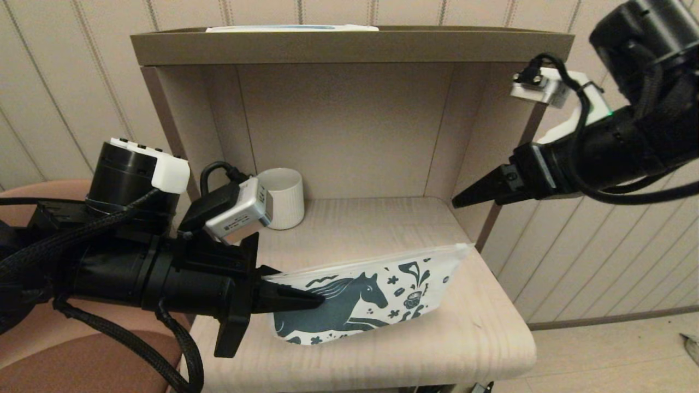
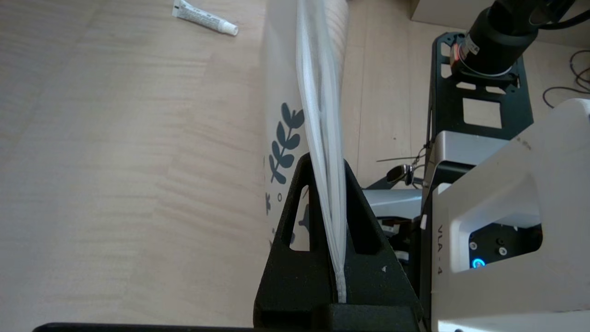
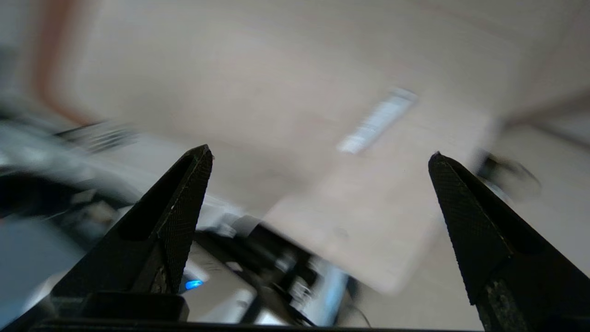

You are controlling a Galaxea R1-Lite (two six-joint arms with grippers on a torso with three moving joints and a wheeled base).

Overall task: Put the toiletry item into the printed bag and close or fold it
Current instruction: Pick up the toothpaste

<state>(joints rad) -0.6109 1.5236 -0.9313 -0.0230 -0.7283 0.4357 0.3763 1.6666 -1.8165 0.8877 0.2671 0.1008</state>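
White mug [image 1: 284,197] behind printed bag [image 1: 371,297]

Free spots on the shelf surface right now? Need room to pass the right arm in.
Bare wood lies between the mug and the shelf's right wall, behind the printed bag. Another strip runs along the front edge, right of the bag. Crowded: front left, where the left tool pinches the bag. The right tool hangs open at the right edge.
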